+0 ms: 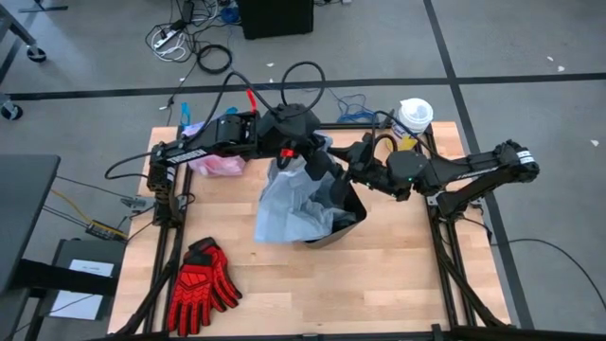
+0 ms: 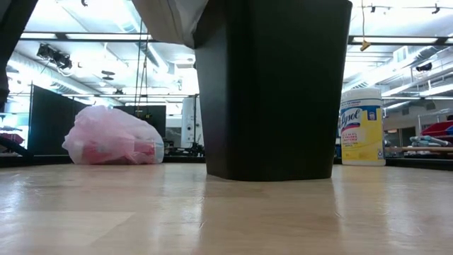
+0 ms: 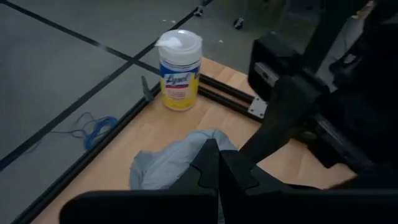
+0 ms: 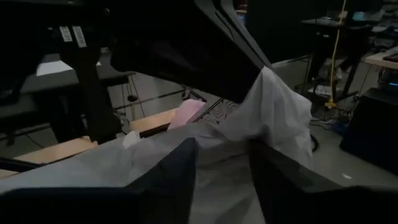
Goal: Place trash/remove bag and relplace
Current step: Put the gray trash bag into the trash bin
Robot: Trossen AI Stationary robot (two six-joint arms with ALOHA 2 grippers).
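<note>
While over bin (image 1: 346,216): left gripper (image 3: 217,177) pinched on grey-blue liner (image 1: 284,204) (draped outside)
Right gripper (image 4: 222,180): fingers apart, liner between
Pink bag (image 2: 113,138): far-left

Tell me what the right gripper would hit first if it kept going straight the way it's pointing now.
Most likely the grey-blue liner: the right gripper has its fingers apart with that plastic filling the gap directly ahead. Behind it sits the left arm, though depth there is hard to judge.
</note>
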